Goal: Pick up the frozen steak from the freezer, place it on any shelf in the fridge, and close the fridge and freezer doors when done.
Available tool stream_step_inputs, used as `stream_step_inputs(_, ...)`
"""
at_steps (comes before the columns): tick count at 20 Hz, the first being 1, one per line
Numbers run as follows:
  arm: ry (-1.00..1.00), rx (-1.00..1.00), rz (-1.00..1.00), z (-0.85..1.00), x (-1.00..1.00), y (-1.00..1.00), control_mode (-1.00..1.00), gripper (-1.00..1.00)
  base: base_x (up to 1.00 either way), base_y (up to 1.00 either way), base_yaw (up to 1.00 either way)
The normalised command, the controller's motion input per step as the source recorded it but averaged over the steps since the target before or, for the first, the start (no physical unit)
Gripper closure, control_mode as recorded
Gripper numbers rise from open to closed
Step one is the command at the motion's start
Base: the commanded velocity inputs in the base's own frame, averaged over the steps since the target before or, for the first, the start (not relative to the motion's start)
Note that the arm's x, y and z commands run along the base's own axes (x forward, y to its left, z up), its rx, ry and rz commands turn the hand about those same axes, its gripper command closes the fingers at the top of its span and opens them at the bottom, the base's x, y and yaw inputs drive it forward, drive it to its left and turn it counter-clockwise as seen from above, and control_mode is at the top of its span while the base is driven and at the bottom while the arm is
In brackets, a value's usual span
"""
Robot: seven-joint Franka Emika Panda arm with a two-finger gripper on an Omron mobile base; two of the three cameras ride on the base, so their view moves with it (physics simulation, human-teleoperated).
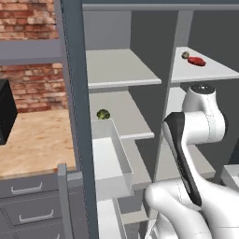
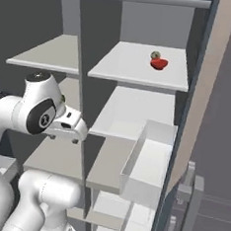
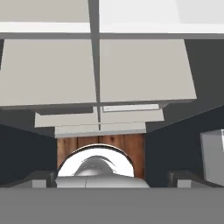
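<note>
claw [image 3: 112,177] low, near the middle shelves, jaws wide and empty. steak [image 2: 159,64] far up on the top freezer shelf [image 2: 136,70], right of centre toward the back, touching an olive ball [image 2: 155,55]. best raised level, entering over the front edge, straddling the steak alone.

The arm [image 1: 200,126] is glossy white, with rounded, bulbous links. Dark bands mark its joints, and a black cap tops one.

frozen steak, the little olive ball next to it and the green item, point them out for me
frozen steak [image 2: 159,64], right base view, middle of the red lump
olive-brown ball [image 2: 155,55], right base view, its rounded top
green item [image 1: 103,114], left base view, centre of the leafy clump
</note>
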Motion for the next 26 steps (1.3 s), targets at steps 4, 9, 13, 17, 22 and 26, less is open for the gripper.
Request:
stream_step_inputs(4,0.0,0.0,0.0,0.0,0.0,0.0,1.0,-1.0,-0.21,-0.39,0.0)
stream_step_inputs(9,0.0,0.0,0.0,0.0,0.0,0.0,1.0,-1.0,-0.31,-0.18,0.0)
stream_step_inputs(13,0.0,0.0,0.0,0.0,0.0,0.0,1.0,-1.0,-0.54,0.0,0.0)
stream_step_inputs(17,0.0,0.0,0.0,0.0,0.0,0.0,1.0,-1.0,-0.54,0.0,0.0)
stream_step_inputs(22,0.0,0.0,0.0,0.0,0.0,0.0,1.0,-1.0,-0.51,0.03,0.0)
stream_step_inputs(26,0.0,0.0,0.0,0.0,0.0,0.0,1.0,-1.0,-0.51,0.06,0.0)
